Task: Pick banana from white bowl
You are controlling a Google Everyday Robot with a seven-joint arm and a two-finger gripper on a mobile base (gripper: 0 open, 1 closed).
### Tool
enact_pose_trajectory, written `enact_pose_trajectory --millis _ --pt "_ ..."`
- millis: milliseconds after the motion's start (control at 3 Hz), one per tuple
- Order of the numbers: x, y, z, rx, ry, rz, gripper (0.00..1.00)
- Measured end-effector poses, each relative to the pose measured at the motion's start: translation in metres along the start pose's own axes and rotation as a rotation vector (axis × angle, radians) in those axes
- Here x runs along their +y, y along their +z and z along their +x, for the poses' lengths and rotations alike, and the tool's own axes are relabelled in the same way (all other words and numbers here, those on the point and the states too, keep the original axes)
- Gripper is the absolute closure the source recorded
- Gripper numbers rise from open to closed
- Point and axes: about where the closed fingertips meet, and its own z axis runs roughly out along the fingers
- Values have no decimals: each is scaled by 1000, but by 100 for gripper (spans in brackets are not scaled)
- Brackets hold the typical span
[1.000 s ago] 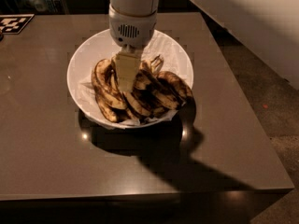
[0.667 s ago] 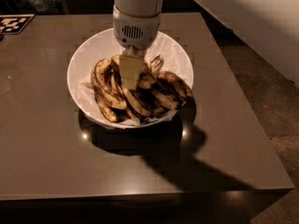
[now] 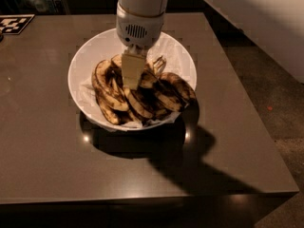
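Observation:
The white bowl (image 3: 90, 56) stands on the dark table and holds a pile of several overripe, brown-speckled bananas. The paler yellow banana (image 3: 102, 90) curves along the left side of the pile. A dark curved stem (image 3: 159, 62) sticks up at the back of the pile. My gripper (image 3: 133, 73) hangs from the white arm straight over the bowl, its pale tip down among the bananas at the middle of the pile, just right of the paler banana and left of the stem. What it touches is hidden.
The bowl sits on a brown table (image 3: 42, 141) whose right edge and front edge are close by. A black-and-white marker tag (image 3: 14, 23) lies at the back left corner. A light part of my arm runs at the back right.
My gripper has shifted slightly to the right over the pile. The bananas and the bowl have not moved.

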Motion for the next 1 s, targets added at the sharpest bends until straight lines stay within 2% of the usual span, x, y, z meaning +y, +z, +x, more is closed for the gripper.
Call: enact_pose_trajectory --millis 333,667,1000 --pt "-2 -9 2 -55 -31 11 100" --pt "-3 -11 5 -64 -38 10 100" --pt "1 -19 10 -129 -81 12 100"
